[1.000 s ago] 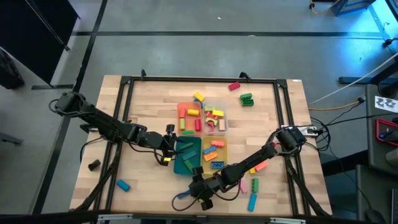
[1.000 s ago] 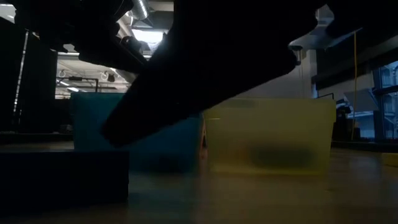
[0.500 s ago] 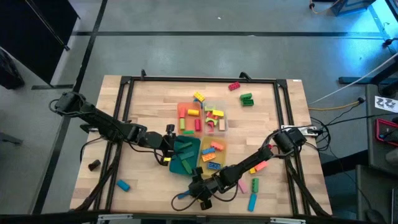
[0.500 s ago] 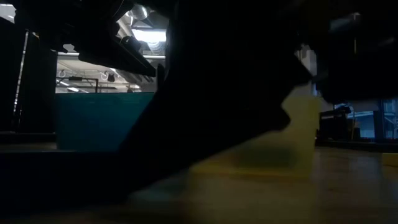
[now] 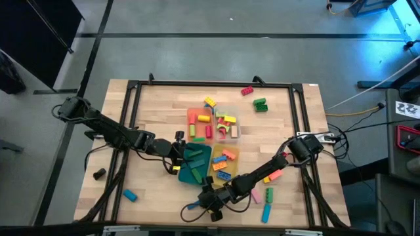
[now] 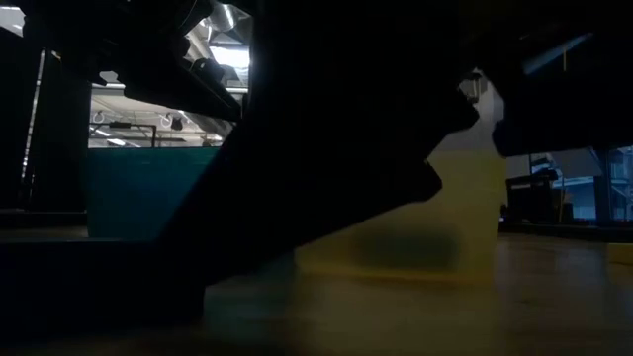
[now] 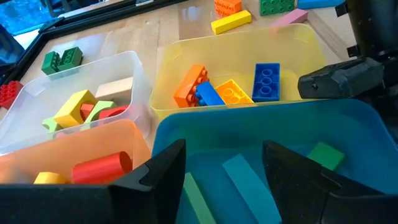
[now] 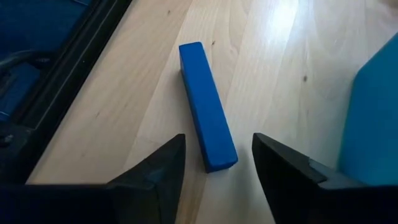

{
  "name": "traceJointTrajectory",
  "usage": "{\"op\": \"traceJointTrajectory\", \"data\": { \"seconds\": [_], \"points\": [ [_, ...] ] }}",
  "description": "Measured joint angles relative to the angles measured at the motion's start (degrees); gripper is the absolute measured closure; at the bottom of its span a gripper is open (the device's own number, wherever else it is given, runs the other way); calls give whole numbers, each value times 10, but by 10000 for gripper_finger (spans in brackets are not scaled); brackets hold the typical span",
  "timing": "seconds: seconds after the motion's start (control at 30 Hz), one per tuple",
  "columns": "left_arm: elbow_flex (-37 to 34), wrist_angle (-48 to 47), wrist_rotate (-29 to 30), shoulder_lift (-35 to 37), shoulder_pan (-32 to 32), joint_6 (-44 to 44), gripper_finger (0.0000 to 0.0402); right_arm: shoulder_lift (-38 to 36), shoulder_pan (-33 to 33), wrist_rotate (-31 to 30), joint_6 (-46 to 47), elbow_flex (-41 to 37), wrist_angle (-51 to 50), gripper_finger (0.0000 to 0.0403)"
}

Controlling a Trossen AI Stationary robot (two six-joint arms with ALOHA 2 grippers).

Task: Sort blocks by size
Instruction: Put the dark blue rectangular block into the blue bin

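A long blue bar (image 8: 207, 134) lies flat on the wood near the table's front edge (image 5: 193, 206). My right gripper (image 8: 217, 146) is open, slanting down over the bar's near end. One finger stands on each side of the bar, and a gap shows on both sides. My left gripper (image 7: 224, 155) is open and holds nothing. It stands at the left wall of the teal tray (image 7: 273, 130), which holds a green block (image 7: 324, 154) and teal bars. In the yellow tray (image 7: 236, 62) lie orange and blue blocks.
The orange tray (image 5: 199, 121) and the clear tray (image 5: 228, 124) stand beyond the teal and yellow ones. Loose blocks lie at the far right (image 5: 260, 103), the near right (image 5: 266, 211) and the near left (image 5: 129, 195). A black frame rail (image 8: 68, 81) runs beside the bar.
My right arm has sunk a little over the blue bar, which has not moved. The teal and yellow trays have slid slightly toward the table's left.
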State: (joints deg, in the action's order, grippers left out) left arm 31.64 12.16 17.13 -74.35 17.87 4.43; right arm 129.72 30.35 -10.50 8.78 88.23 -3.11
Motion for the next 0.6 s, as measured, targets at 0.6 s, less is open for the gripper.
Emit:
{"op": "traceJointTrajectory", "data": {
  "seconds": [0.6],
  "points": [
    [0, 1, 0, 41, 25, 4, 205, 1, 0, 35, -8, 55, -58, 348]
  ]
}}
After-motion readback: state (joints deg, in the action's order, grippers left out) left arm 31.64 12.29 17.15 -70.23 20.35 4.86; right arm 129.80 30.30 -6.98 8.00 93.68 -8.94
